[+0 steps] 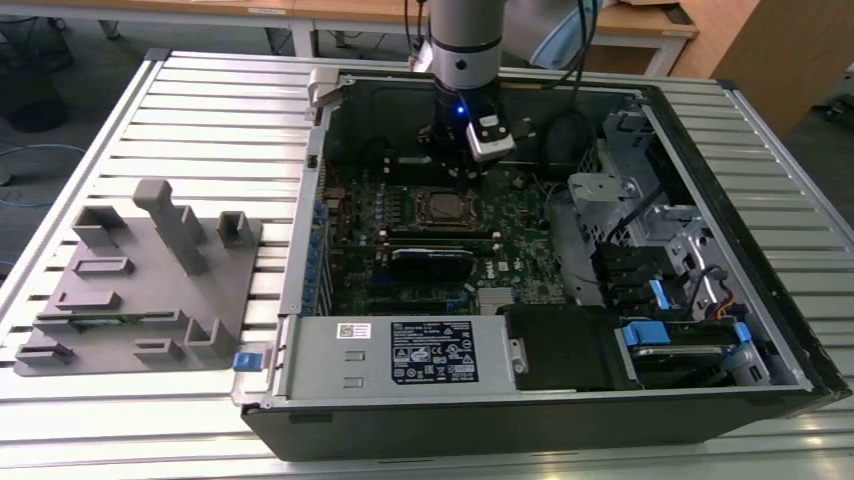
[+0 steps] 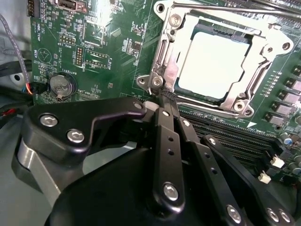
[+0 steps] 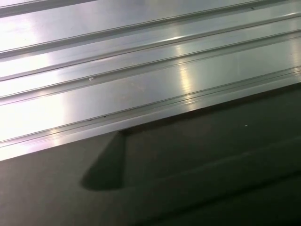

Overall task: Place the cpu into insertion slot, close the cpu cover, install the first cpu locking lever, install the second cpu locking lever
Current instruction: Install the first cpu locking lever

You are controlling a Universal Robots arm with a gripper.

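The cpu lies flat in the insertion slot, its pale metal top facing up. The silvery cpu cover is folded down around it as a frame. A thin metal lever rod runs along the socket's far side. My gripper is shut, its black fingertips together and touching the socket's corner by a screw of the cover. In the exterior view my gripper hangs inside the open computer case, just behind the socket.
Green circuit board with a coin battery surrounds the socket, and long black memory slots run beside it. In the case stand a black card, a power supply and drive cages. A grey fixture lies on the ribbed table.
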